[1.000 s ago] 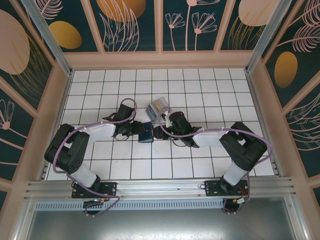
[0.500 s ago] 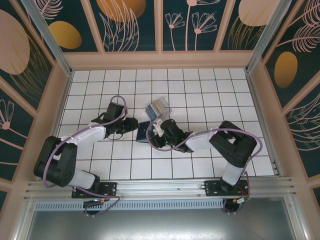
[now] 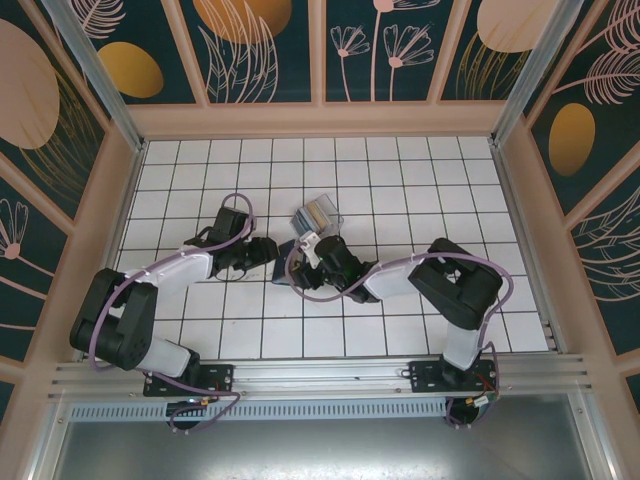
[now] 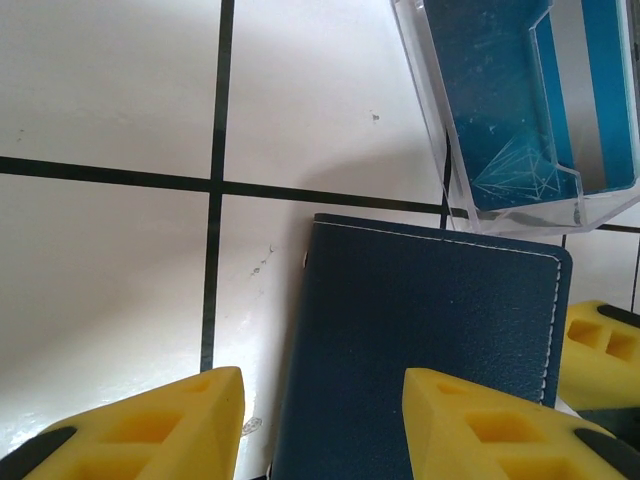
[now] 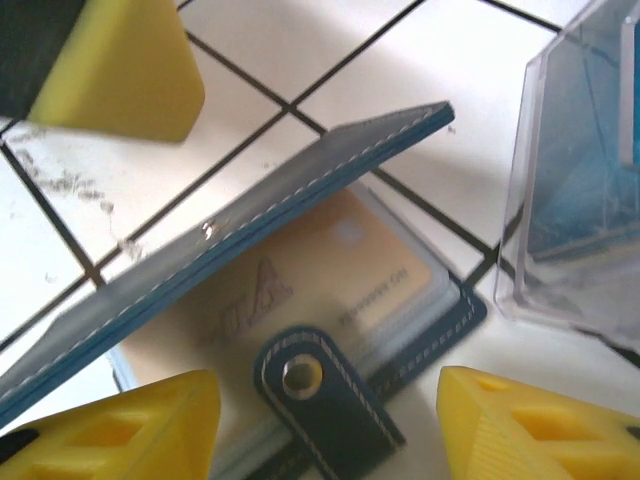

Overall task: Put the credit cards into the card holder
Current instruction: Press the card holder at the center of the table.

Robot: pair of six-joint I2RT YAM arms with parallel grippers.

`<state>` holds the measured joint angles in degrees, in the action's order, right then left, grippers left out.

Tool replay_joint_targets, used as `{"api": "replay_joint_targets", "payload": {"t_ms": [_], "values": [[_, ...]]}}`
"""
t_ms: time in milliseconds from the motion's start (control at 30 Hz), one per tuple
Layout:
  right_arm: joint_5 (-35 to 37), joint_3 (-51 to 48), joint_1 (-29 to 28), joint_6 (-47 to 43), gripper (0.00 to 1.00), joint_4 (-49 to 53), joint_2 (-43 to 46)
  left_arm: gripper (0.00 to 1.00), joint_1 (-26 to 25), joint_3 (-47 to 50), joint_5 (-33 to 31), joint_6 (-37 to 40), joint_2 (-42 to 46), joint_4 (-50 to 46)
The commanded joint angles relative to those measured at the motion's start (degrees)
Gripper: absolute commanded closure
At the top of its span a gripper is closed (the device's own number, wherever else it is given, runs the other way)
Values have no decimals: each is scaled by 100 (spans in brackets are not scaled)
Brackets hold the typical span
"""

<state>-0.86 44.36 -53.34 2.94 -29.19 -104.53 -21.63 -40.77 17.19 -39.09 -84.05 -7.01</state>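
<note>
Overhead, the tiled table point(image 3: 400, 180) has both arms folded in toward its middle. The left gripper point(image 3: 268, 250) and right gripper point(image 3: 306, 262) face each other just apart, and the dark navy card holder point(image 3: 288, 258) lies between them, largely covered. The clear rack point(image 3: 316, 214) stands just beyond them, with blue and grey edges showing in it. No writing is legible at this range. Left wrist view: the left gripper point(image 4: 318, 400) has its jaws well apart and nothing pinched. One yellow fingertip is over bare tile and the other over the holder's navy outer cover point(image 4: 420, 340), so the cover's left edge falls between them. The cover has a grained surface and pale stitching along the rim, and no logo or lettering shows. A yellow fingertip point(image 4: 600, 340) of the right gripper sits at the cover's far side. The clear rack is touching or just beyond the holder's top corner, blue inside. Right wrist view: the right gripper point(image 5: 328, 400) has its jaws wide and is gripping nothing. The clasp tab point(image 5: 320, 385), with its round metal snap point(image 5: 298, 375), lies between the fingertips. The holder is open, its cover raised at a slant. Under it, a beige card point(image 5: 350, 265) sits in a clear inner pocket. The card carries faint raised characters and a larger mark, too blurred to read. A left gripper fingertip point(image 5: 110, 60) hangs beyond the raised cover. The clear rack stands just right of the holder.
</note>
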Motion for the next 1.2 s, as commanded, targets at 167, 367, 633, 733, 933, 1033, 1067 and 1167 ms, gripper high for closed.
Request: {"api": "replay_joint_targets", "payload": {"t_ms": [167,367,633,733,933,1033,1067,1167], "values": [[501,274,94,479,48,132,-162,53,53,78,118,-44,-16,101],[196,-95,348,1013,61,166,251,53,53,60,123,22,-103,162],[-355,-600,566,1576,66,-72,570,53,-37,-30,-172,173,-321,241],[-522,-696,612,1740,65,-165,620,55,-167,-89,-288,123,-623,313],[-1204,-841,869,2172,63,-465,709,55,-471,-296,-769,212,-975,222],[-1618,-866,1047,2442,62,-543,781,55,-542,-379,-862,288,-1059,102],[-1750,-886,1096,2535,62,-591,824,55,-557,-357,-890,301,-1093,119],[-1927,-822,1184,2757,62,-520,932,55,-586,-323,-857,303,-1264,104]]}}
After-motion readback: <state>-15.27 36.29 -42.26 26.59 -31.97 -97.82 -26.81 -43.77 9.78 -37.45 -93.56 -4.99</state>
